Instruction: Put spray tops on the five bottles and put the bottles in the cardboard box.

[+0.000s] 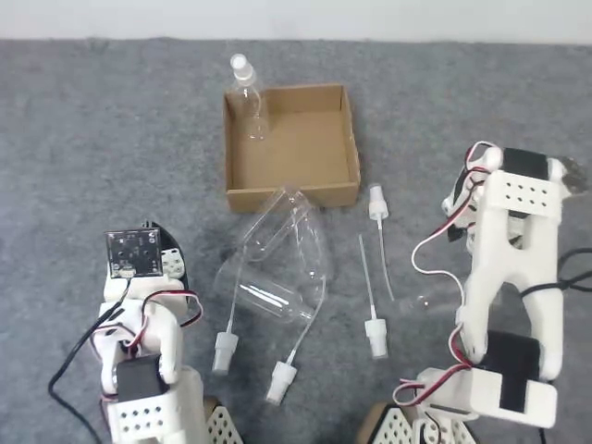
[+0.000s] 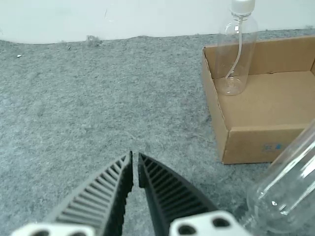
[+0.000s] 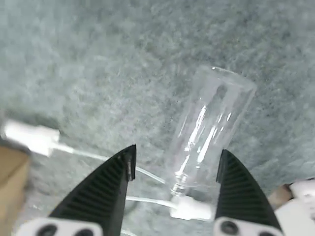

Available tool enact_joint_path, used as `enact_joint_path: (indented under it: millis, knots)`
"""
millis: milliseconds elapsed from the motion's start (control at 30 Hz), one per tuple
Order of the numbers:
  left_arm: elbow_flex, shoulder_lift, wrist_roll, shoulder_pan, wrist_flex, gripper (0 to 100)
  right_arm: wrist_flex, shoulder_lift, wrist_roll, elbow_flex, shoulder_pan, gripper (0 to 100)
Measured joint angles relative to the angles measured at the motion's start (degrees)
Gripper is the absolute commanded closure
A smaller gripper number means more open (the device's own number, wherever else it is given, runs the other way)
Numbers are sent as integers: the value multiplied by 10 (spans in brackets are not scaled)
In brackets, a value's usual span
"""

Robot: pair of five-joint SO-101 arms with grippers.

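Robot lab bench: grey felt mat (image 1: 92,139) against plain white wall (image 1: 296,18).

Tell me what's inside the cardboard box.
One clear bottle, spray top fitted, stands upright in the far left corner of the cardboard box. Its near wall hides a strip of floor.

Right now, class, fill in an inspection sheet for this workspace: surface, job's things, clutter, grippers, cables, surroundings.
Surface: grey felt.
Job's things: cardboard box holds one capped bottle, upright; three bare bottles lie before it; four spray tops loose.
Clutter: nothing seen.
Grippers: left gripper jaws shut, empty; right gripper jaws open over a fourth lying bottle.
Cables: wires loop along both arms.
Surroundings: pale wall behind.
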Motion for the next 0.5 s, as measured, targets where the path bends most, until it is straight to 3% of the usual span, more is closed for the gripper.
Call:
enact_joint_path:
  millis: [500]
  knots:
    - [0, 0, 0, 0, 0, 988, 3, 0, 200, 0, -19, 789]
